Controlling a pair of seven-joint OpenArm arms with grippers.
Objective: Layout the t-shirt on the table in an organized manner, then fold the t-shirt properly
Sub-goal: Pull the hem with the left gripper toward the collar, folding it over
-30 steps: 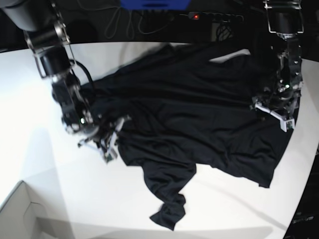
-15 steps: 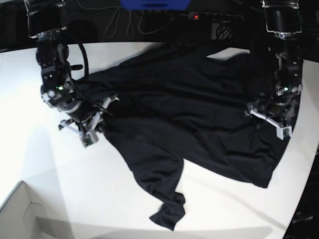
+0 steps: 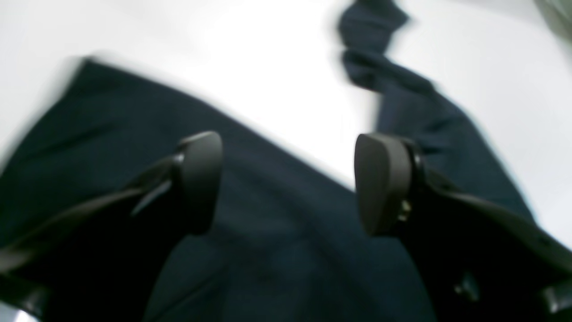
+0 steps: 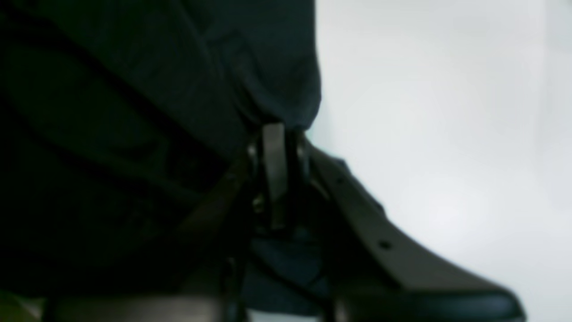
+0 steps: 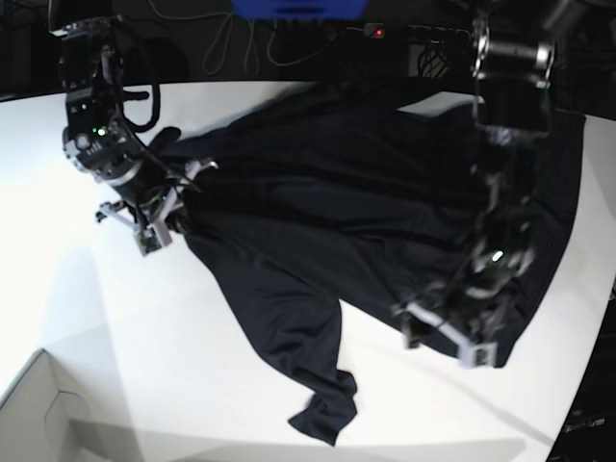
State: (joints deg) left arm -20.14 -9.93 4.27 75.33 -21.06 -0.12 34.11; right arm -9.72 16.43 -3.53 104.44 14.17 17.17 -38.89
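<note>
The black t-shirt (image 5: 346,192) lies spread and wrinkled on the white table (image 5: 77,318), one sleeve trailing toward the front (image 5: 322,414). My right gripper (image 5: 166,217) is at the shirt's left edge and is shut on a fold of the cloth, which shows pinched between the jaws in the right wrist view (image 4: 275,134). My left gripper (image 5: 443,342) hovers over the shirt's lower hem with its jaws wide apart and empty. In the left wrist view (image 3: 290,183) the dark fabric (image 3: 268,250) lies under the pads (image 3: 201,179).
A pale cardboard box corner (image 5: 38,414) sits at the front left. Cables (image 5: 241,38) and a blue object (image 5: 298,8) lie beyond the table's back edge. Bare table (image 5: 144,366) shows in front of the shirt at the left.
My right gripper has pulled the shirt's left edge up and to the left. My left arm has swung from the shirt's right side down and inward to its lower hem.
</note>
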